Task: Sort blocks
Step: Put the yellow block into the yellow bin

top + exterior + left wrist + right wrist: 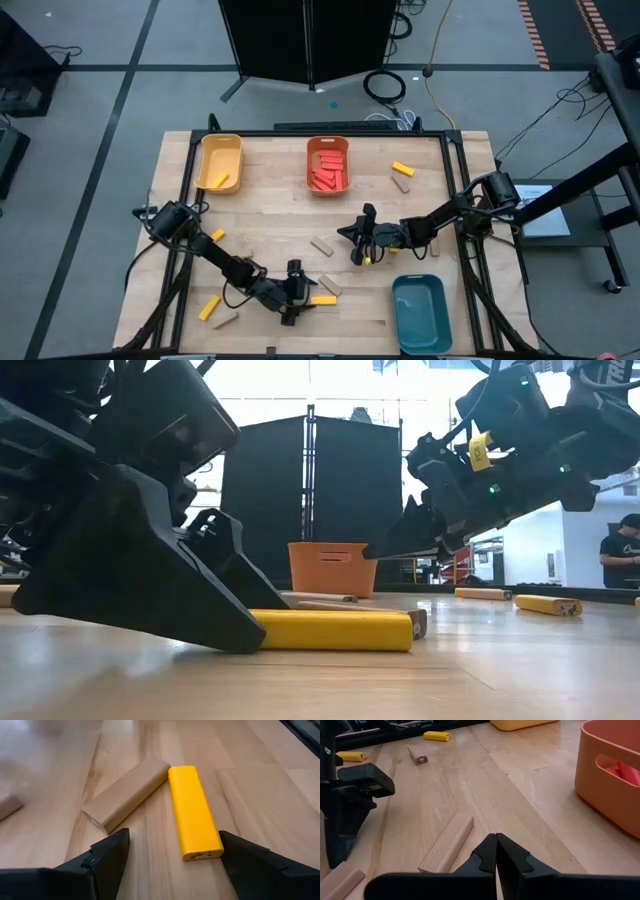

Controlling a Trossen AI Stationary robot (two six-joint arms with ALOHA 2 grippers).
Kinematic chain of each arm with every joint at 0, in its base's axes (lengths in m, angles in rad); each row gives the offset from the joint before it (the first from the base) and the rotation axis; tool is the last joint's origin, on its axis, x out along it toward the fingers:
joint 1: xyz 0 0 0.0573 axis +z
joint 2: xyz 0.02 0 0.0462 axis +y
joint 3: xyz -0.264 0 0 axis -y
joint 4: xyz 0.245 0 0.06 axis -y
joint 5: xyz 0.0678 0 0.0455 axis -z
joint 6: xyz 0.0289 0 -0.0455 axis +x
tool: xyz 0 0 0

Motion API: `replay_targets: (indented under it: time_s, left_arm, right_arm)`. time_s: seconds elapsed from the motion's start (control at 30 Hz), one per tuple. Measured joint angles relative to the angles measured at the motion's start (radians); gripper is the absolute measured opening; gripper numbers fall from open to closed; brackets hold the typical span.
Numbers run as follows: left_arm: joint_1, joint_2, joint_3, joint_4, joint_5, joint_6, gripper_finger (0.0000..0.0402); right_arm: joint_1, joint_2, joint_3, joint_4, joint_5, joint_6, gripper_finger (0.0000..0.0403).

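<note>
My left gripper (170, 865), jaws apart, straddles the near end of the yellow block (193, 811) | its long axis runs straight away, a tan block (126, 795) touching its far end | right gripper (496, 855) shut, farther off.

Wooden table (280, 215); blocks (323, 245), bins (420, 313).

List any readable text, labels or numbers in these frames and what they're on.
No legible text in any view.
Yellow tag on the right arm, low view: dark marks, too blurred to read.
End face of the yellow block between the left gripper's open fingers: dark spots, not readable as characters.
Orange bin, yellow bin, teal bin: no print visible.
</note>
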Motion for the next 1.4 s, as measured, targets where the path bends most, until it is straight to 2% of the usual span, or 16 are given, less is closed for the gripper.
replay_targets:
  time_s: [0.23,0.7,0.87,0.97,1.13,1.27,1.33,1.4]
  left_arm:
    - [0.001,0.0,0.0,-0.01,0.002,-0.001,0.0281]
    - [0.005,-0.002,0.0,-0.021,0.016,0.0,0.0137]
    - [0.005,-0.005,0.0,-0.023,0.017,0.004,0.0101]
    - [0.006,-0.02,0.0,-0.033,0.025,0.038,0.0092]
    - [0.006,-0.099,-0.003,-0.068,0.024,0.089,0.009]
    - [0.005,-0.212,-0.002,-0.172,0.023,0.134,0.0089]
    - [0.005,-0.283,-0.002,-0.267,-0.01,0.158,0.0089]
    - [0.004,-0.362,0.0,-0.386,-0.088,0.164,0.0088]
  right_arm:
    - [0.0,0.0,0.0,0.0,0.0,0.0,0.0]
    - [0.0,0.0,0.0,0.0,0.0,0.0,0.0]
    - [0.0,0.0,0.0,0.0,0.0,0.001,0.0]
    - [0.0,0.0,0.0,0.0,0.0,0.001,0.0]
    - [0.0,0.0,0.0,-0.001,0.0,0.001,0.0]
    - [0.0,0.0,0.0,-0.007,0.0,0.001,0.0]
    - [0.0,0.0,0.0,-0.009,0.0,0.001,0.0]
    - [0.0,0.0,0.0,-0.01,0.0,0.001,0.0]
